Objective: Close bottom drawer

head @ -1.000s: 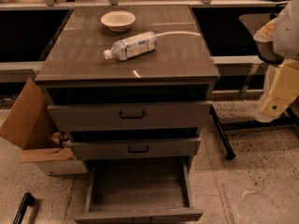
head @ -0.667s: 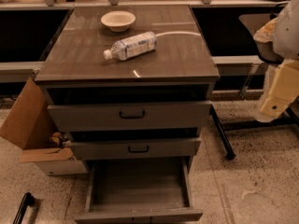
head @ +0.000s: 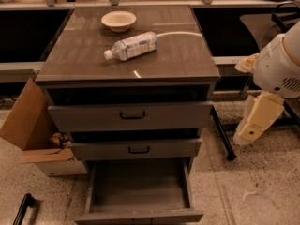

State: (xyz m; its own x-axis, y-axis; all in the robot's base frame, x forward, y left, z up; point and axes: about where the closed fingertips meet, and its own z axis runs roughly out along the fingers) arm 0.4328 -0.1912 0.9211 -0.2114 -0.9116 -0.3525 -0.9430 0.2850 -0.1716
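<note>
The bottom drawer (head: pixel 139 191) of the grey cabinet (head: pixel 131 64) is pulled far out toward me. Its long box is empty, and only the top edge of its slim front panel (head: pixel 140 216) shows at the bottom of the view. Its handle is hidden. My gripper shows. Its white body (head: pixel 277 64) and open cream fingers (head: pixel 257 120) are in view, to the right of the cabinet and apart from the drawer.
The top drawer (head: pixel 131 117) and middle drawer (head: pixel 136 149) stand slightly out. A plastic bottle (head: pixel 131 46) and a white bowl (head: pixel 118 20) lie on the cabinet top. A cardboard box (head: pixel 28 125) sits at the left, a black bar (head: pixel 23 209) lies on the floor, and a black leg (head: pixel 222 137) slants at the right.
My gripper's white body and cream fingers have moved down and left, nearer the cabinet. The drawers, bottle and bowl have not moved.
</note>
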